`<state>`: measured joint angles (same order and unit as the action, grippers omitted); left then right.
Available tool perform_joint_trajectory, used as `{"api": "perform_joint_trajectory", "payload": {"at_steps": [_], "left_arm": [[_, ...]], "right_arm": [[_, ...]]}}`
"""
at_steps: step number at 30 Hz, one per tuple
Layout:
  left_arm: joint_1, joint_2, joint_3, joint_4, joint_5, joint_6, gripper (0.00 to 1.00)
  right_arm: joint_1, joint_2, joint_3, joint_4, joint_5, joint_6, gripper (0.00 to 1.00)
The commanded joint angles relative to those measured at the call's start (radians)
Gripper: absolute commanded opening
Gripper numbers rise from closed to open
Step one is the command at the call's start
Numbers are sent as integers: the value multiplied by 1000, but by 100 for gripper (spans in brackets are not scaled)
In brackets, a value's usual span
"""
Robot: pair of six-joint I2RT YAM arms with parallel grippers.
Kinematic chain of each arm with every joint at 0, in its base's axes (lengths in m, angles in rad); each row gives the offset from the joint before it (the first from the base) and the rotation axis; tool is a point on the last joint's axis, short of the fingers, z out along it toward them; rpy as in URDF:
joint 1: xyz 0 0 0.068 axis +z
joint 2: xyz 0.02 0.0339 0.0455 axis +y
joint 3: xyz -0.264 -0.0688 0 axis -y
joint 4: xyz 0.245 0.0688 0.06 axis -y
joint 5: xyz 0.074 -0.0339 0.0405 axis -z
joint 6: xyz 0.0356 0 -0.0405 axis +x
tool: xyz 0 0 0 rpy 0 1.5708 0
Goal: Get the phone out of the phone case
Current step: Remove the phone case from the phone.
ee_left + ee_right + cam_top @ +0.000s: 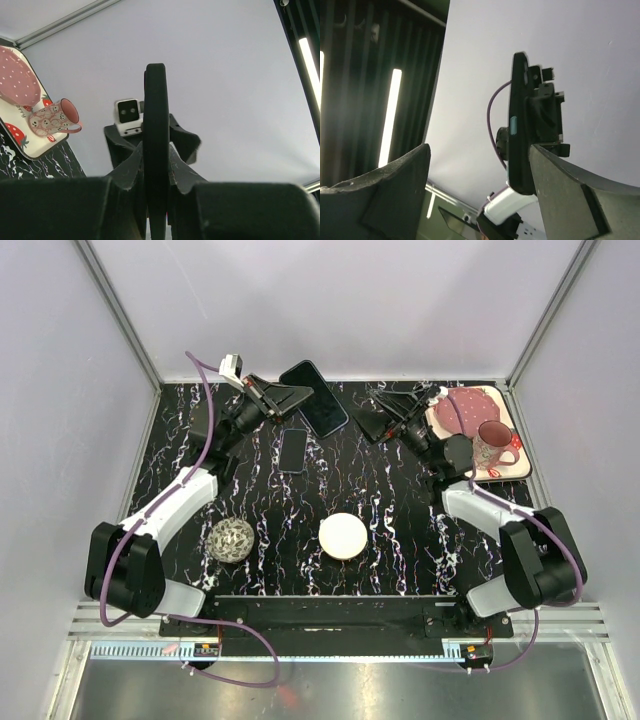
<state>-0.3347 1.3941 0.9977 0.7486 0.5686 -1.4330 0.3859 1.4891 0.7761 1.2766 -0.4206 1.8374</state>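
Surface: black marble-veined surface, carrying everything but the case.
Tray: white strawberry-print tray at the far right corner, holding a pink dotted item and a mug.
Left fingers: left fingers raised off the far left part of the surface, clamped tight on the case.
Right fingers: right fingers spread wide, holding nothing, just beside the case's right edge (not touching it).
Case: black phone case, lifted and tilted, seen edge-on from both wrists.
Phone: dark slim phone, out of the case, flat on the surface just nearer than the case.
Mug: pink patterned mug upright in the tray.
Disc: white round disc near the centre.
Ball: grey crinkled ball left of the disc.
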Motion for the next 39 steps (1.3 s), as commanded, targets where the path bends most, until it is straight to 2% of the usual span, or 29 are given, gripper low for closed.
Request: {"api": "perform_joint_trajectory", "payload": {"at_steps": [1, 10, 13, 14, 18, 24, 27, 31, 35, 39], "left_arm": [[2, -46, 13, 61, -29, -4, 0], [2, -46, 10, 77, -44, -17, 0], [3, -47, 10, 78, -45, -18, 0], [3, -49, 12, 75, -46, -18, 0], [3, -52, 7, 80, -47, -18, 0], [6, -50, -1, 86, -53, -21, 0], [6, -50, -4, 97, -55, -26, 0], [5, -53, -8, 95, -55, -23, 0], [5, -49, -11, 106, -50, -27, 0], [10, -8, -21, 250, -21, -110, 0]], "right_arm": [[27, -67, 40, -28, -83, -125, 84], [61, -66, 20, -83, -80, -153, 74], [61, -41, 5, -59, -69, -129, 67], [62, -32, -1, -30, -63, -118, 60], [68, 6, -17, 39, -53, -67, 49], [94, 37, -14, 67, -46, -50, 42], [94, 56, -21, 102, -30, -24, 29], [100, 102, -28, 190, -6, 49, 1], [119, 160, -9, 291, 23, 178, 0], [136, 171, 25, 290, 20, 296, 0]]}}
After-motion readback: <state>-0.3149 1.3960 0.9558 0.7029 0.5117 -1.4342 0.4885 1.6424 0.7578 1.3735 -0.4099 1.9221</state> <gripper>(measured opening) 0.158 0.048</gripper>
